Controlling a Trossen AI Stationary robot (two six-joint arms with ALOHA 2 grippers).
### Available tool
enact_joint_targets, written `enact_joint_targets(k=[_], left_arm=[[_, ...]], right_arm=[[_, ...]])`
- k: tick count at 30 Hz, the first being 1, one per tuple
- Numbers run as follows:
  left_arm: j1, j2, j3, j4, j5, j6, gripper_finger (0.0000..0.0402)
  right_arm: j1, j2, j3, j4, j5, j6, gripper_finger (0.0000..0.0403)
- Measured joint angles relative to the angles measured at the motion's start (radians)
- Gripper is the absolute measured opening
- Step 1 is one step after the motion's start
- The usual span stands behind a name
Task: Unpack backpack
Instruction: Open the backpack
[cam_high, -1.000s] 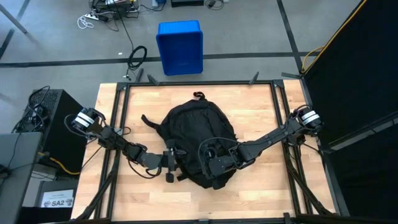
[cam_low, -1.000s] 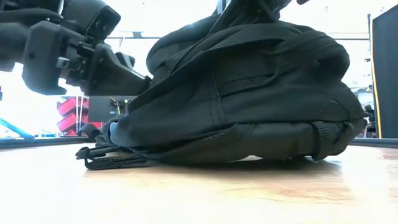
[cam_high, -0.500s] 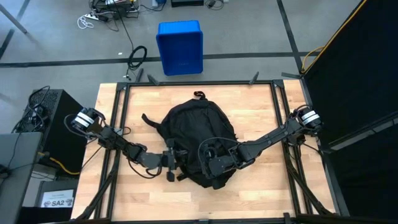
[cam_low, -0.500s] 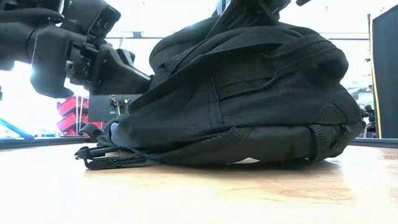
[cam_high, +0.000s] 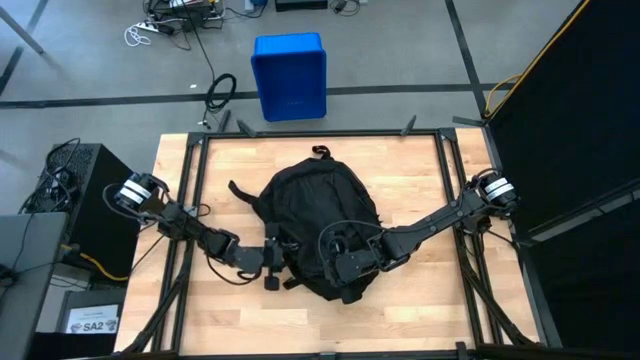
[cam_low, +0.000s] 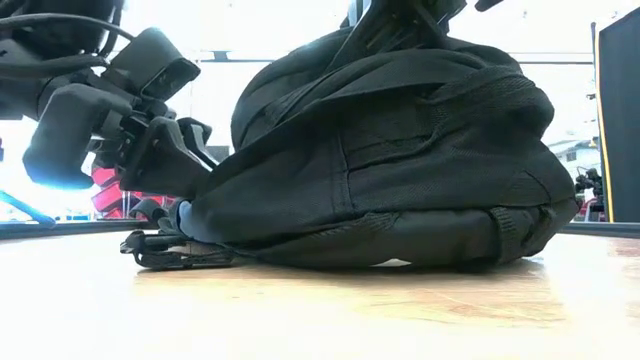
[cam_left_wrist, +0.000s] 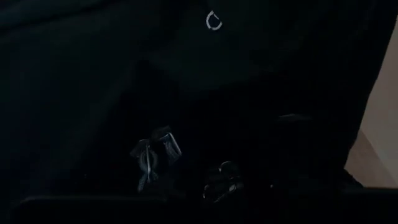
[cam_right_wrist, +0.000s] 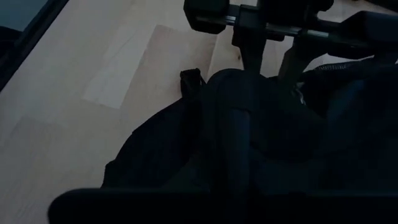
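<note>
The black backpack (cam_high: 318, 215) lies flat on its broad face in the middle of the table, and it fills the low view (cam_low: 400, 150). My left gripper (cam_high: 278, 262) is at its left near flank. Seen from the right wrist (cam_right_wrist: 270, 65), its two fingers stand close together with their tips in the fabric. In the low view (cam_low: 190, 170) it slants down into the pack's side. My right gripper (cam_high: 343, 272) is over the pack's near end. The left wrist view shows mostly dark fabric (cam_left_wrist: 93, 93) and a zipper ring (cam_left_wrist: 213, 20). My left gripper pinches a bulge of fabric on the backpack's left near flank (cam_right_wrist: 267, 84) between its two fingers. It comes from the table's left and slants downward. The fabric hides the fingertips, so I cannot tell whether it holds one layer or several. The backpack stays resting on the table.
A strap with its buckle (cam_low: 175, 255) lies on the table under my left gripper, and another strap (cam_high: 238, 193) trails toward the left far side. A blue bin (cam_high: 289, 75) stands on the floor beyond the far edge. Bare wood (cam_high: 300, 325) runs along the near edge.
My left gripper has tipped downward and sunk lower against the backpack's left flank. The pack's left side now rises more steeply. Its right end has drawn slightly toward the table's left.
</note>
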Motion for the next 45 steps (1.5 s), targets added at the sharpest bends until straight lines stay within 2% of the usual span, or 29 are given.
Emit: enact_joint_targets(k=[4, 13, 18, 25, 32, 37, 45], left_arm=[[0.006, 0.0, 0.0, -0.025, 0.021, -0.002, 0.0093], [0.005, -0.004, 0.0, -0.088, -0.009, -0.026, 0.0185], [0.006, -0.031, 0.0, -0.133, -0.011, -0.045, 0.0215], [0.019, -0.076, 0.112, -0.455, 0.007, -0.055, 0.0218], [0.06, -0.068, 0.271, -0.726, 0.1, 0.044, 0.0219], [0.091, -0.061, 0.284, -0.761, 0.177, 0.075, 0.0219], [0.097, -0.025, 0.286, -0.757, 0.216, 0.127, 0.0218]], right_arm=[[0.0, 0.0, 0.0, 0.0, 0.0, 0.0, 0.0005], [0.0, 0.0, 0.0, 0.0, -0.001, 0.0, 0.001], [0.0, 0.0, 0.0, 0.001, -0.001, 0.001, 0.0005], [-0.002, 0.0, 0.0, 0.008, -0.001, 0.001, 0.0009], [-0.002, 0.0, 0.0, 0.011, -0.005, 0.001, 0.0009], [-0.002, 0.0, 0.0, 0.012, -0.004, 0.001, 0.0004], [-0.003, 0.0, 0.0, 0.014, -0.003, 0.002, 0.0012]])
